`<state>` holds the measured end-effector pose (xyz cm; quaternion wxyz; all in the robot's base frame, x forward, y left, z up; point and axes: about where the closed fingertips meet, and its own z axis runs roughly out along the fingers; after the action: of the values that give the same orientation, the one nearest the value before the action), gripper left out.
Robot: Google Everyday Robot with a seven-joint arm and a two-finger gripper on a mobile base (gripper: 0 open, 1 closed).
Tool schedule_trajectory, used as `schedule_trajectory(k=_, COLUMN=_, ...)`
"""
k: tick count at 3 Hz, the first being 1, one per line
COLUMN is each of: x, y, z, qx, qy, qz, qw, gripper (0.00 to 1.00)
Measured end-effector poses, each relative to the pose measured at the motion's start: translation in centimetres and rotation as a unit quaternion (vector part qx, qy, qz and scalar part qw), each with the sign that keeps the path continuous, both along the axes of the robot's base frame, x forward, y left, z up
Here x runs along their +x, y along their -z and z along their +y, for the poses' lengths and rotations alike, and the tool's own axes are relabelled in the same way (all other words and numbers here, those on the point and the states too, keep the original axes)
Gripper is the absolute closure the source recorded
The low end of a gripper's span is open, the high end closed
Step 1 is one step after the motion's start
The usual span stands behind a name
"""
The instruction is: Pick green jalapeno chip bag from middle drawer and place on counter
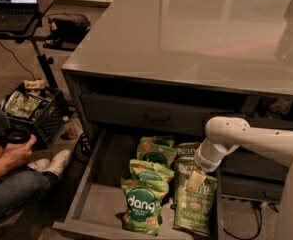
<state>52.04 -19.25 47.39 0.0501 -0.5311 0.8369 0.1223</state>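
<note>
Your counter (186, 39) spans the top, glossy grey; below it the drawer (105, 160) stands open; the jalapeno bag (196, 211) lies flat at its right side, beside the dang bags (142, 206); the gripper (195, 181) is down on that bag's upper part; whether it grips, you cannot tell.

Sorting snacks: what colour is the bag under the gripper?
Olive green, in the camera view; the gripper hangs over that bag in the drawer.

Dim overall, soft glare on counter (186, 39), pincer (196, 180) lit over shadowed middle drawer (106, 194)
</note>
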Motion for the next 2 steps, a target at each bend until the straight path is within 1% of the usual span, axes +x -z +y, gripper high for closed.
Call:
schedule_trajectory(k=1, x=0.2, y=1.3, z=-0.6, qx=-0.008, qy=0.001, qz=0.015, qw=0.9999, gripper=0.22)
schedule_trajectory(k=2, x=-0.2, y=2.2, z=-1.6, qx=-0.02, qy=0.004, qz=0.029, qw=0.9994, gripper=0.22)
